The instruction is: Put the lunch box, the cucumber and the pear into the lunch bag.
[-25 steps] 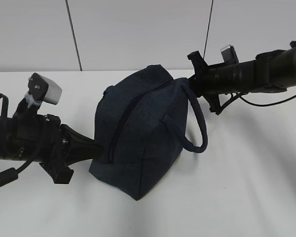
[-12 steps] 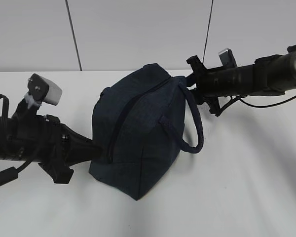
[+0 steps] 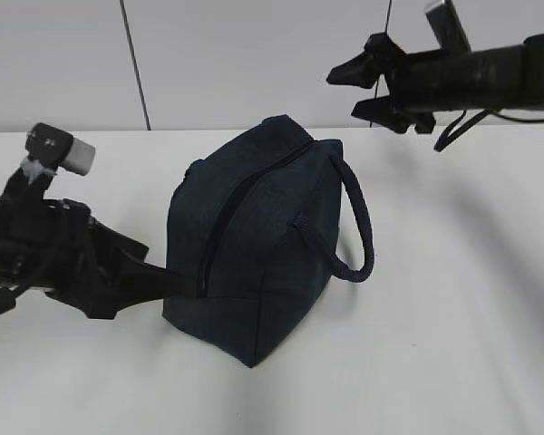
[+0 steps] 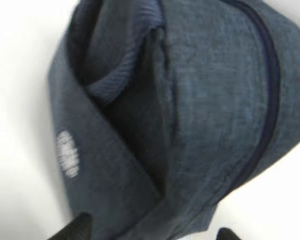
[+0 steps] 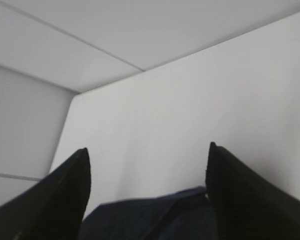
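The dark navy lunch bag [image 3: 254, 245] stands on the white table with its zip [image 3: 222, 227] drawn shut and a loop handle [image 3: 363, 227] hanging on its right side. My left gripper [image 3: 159, 272] is at the bag's lower left end, open. In the left wrist view the bag [image 4: 190, 100] fills the frame and the left gripper [image 4: 152, 230] shows two fingertips far apart at the bottom edge. My right gripper [image 3: 343, 95] hangs open in the air above and right of the bag. In the right wrist view the right gripper [image 5: 147, 152] holds nothing, with the bag [image 5: 155, 215] below. Lunch box, cucumber and pear are out of view.
The white table [image 3: 453, 299] stretches bare to the right of the bag and in front of it. A pale wall with dark vertical seams [image 3: 136, 68] stands behind the table's far edge.
Both grippers have opened. The right arm has lifted up and away from the bag's top right end. The left arm has drawn back slightly to the left.
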Available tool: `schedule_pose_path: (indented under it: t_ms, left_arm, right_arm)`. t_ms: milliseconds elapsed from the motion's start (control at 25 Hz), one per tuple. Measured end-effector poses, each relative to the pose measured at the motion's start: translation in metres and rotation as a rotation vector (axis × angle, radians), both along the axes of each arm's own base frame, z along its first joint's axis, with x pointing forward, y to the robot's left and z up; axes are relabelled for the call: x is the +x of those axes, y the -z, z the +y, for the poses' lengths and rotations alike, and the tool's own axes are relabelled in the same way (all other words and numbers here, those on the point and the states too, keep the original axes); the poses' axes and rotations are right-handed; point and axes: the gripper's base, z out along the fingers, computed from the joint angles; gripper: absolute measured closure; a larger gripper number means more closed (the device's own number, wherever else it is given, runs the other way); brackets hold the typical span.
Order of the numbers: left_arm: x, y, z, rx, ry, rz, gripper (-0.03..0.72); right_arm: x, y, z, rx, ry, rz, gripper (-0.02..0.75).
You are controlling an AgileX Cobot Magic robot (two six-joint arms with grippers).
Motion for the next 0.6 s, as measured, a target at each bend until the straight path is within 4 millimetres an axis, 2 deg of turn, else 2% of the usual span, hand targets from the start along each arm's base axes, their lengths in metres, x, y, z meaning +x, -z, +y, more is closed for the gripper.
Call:
schedule_pose_path:
  t_ms: [80, 200, 360, 480, 600]
  left_arm:
    - [-0.004, -0.009, 0.007, 0.037, -0.065, 0.011, 0.250]
    - [-0.012, -0.026, 0.013, 0.049, -0.141, 0.006, 0.268]
    - [-0.022, -0.048, 0.022, 0.043, -0.235, -0.027, 0.297]
    - [-0.031, -0.053, 0.030, 0.089, -0.302, 0.014, 0.303]
    - [-0.042, -0.055, 0.035, 0.126, -0.316, 0.066, 0.305]
  right_arm:
    - [-0.015, -0.022, 0.001, -0.133, -0.085, -0.047, 0.192]
    - [-0.045, -0.035, 0.007, -0.330, -0.196, 0.001, 0.234]
    - [-0.091, -0.026, 0.007, -0.558, -0.254, 0.142, 0.262]
    - [-0.129, -0.017, -0.002, -0.684, -0.223, 0.262, 0.265]
    - [-0.170, -0.012, -0.014, -0.769, -0.185, 0.303, 0.265]
